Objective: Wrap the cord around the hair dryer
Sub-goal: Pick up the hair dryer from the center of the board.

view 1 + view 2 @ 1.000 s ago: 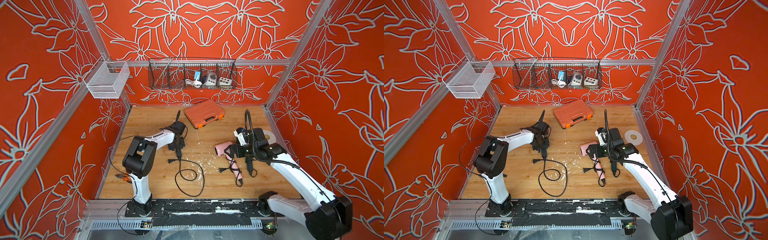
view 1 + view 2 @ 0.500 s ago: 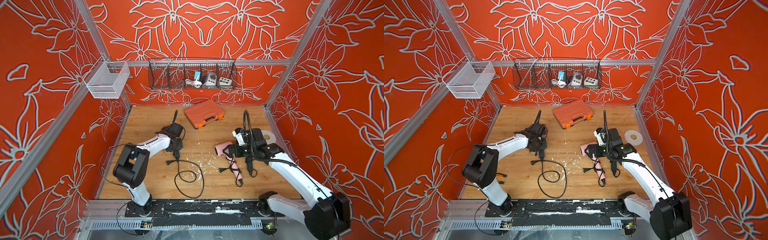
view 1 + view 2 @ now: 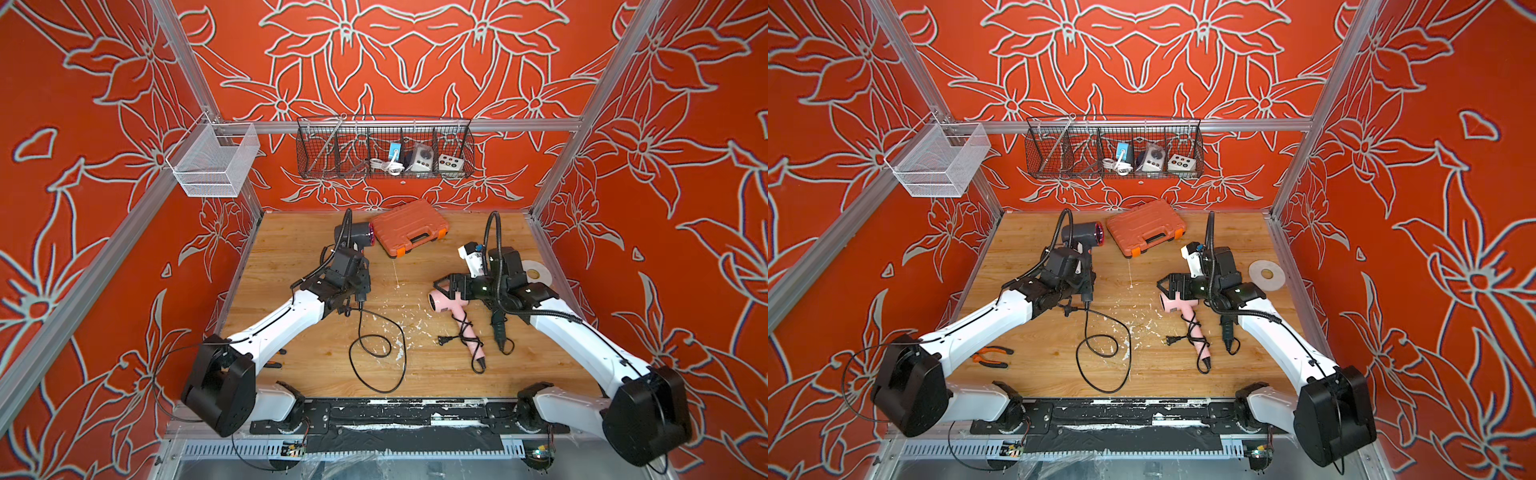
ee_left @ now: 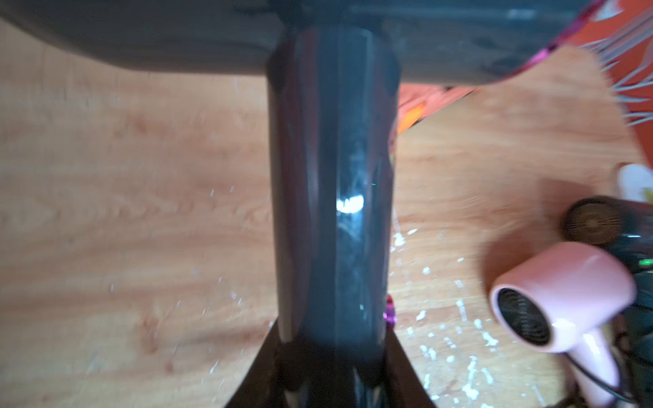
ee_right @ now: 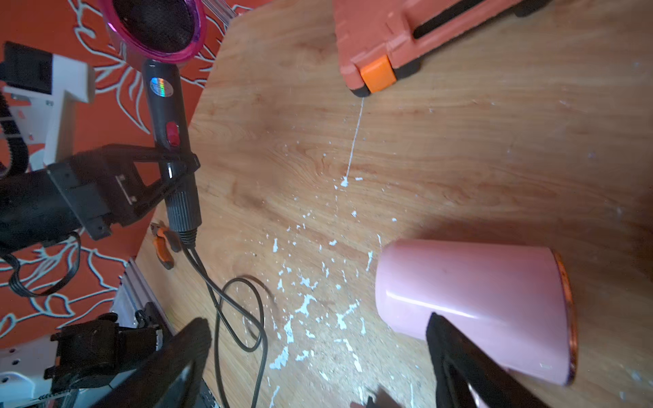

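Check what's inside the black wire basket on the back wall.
In the wire basket: a thin rod leaning at one end, a coiled white cable with a blue plug, a grey-white device, a white button box. Anything behind them is hidden.

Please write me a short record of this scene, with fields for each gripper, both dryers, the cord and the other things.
left gripper: shut on handle of black dryer
right gripper: open, at barrel of pink dryer, not gripping
cord: hangs from black dryer's handle, lies in loose loops on table, not wrapped
pink dryer: lies on table
others: case, pliers, disc
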Robot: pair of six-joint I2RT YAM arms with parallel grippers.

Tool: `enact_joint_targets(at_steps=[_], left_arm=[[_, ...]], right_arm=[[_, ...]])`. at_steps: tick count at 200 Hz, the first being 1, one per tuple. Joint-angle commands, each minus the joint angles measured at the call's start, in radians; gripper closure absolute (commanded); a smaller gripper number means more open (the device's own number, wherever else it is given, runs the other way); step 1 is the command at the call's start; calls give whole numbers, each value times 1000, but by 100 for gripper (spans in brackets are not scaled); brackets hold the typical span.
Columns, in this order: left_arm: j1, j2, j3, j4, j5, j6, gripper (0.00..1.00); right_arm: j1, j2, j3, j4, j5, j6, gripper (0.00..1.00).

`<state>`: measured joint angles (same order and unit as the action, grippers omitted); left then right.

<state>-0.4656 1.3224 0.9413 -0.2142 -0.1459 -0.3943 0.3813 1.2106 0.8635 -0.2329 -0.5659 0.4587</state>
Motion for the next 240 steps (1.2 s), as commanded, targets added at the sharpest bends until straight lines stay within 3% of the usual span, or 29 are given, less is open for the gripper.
enact_joint_targets(at_steps=[1,59,143,197,240], left_arm=[[-5,-49,76,164,-20,100,100],[-69,-40,201,234,34,181,100],[-165,-40,145,280,3,202,100],[-195,-18,149,309,-6,207,100],[-205,-9,148,318,-5,207,100]], right_arm=[[24,31,81,138,-40,38,2],[117,110,228,289,1,36,6],[170,142,178,617,52,144,15],[181,261,168,837,2,262,21],[190,369,134,1148,-5,375,28]])
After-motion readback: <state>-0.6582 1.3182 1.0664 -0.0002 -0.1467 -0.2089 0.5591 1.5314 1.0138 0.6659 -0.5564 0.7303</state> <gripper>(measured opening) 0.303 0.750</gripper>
